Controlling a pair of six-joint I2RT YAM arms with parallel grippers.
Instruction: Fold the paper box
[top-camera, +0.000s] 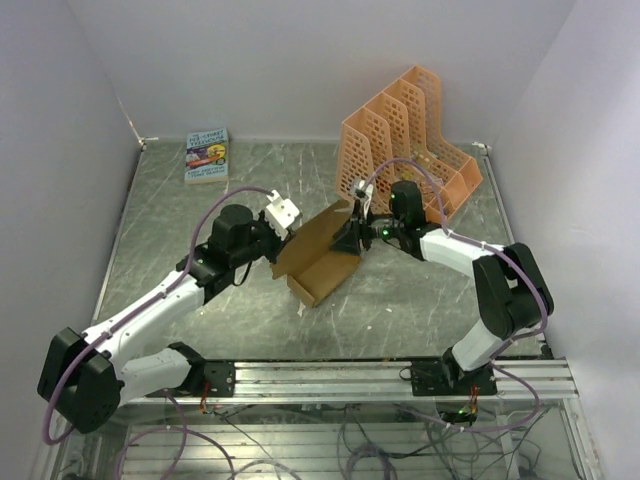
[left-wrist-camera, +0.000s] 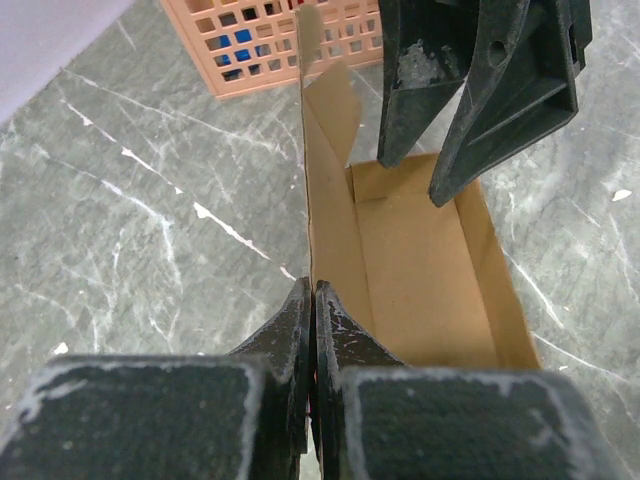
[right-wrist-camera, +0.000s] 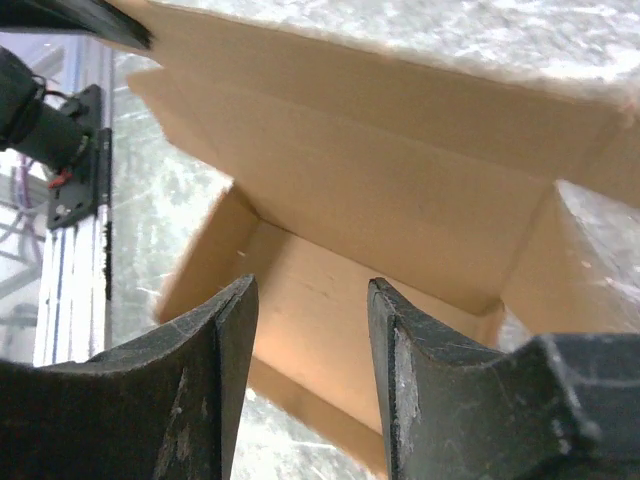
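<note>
The paper box (top-camera: 318, 262) is tan cardboard, partly formed into an open tray with a tall lid flap standing up on its left side. My left gripper (top-camera: 283, 238) is shut on the edge of that upright flap (left-wrist-camera: 322, 215); the wrist view shows the sheet pinched between its fingertips (left-wrist-camera: 300, 310). My right gripper (top-camera: 350, 238) is open and empty, hovering over the tray's far end; its fingers (right-wrist-camera: 225, 330) frame the box's inside (right-wrist-camera: 330, 310). The right gripper also shows in the left wrist view (left-wrist-camera: 450, 150).
An orange perforated file rack (top-camera: 415, 145) stands at the back right, close behind the right gripper. A small colourful book (top-camera: 207, 155) lies at the back left. The table (top-camera: 180, 230) is grey marble-patterned; a metal rail (top-camera: 380, 372) runs along its near edge.
</note>
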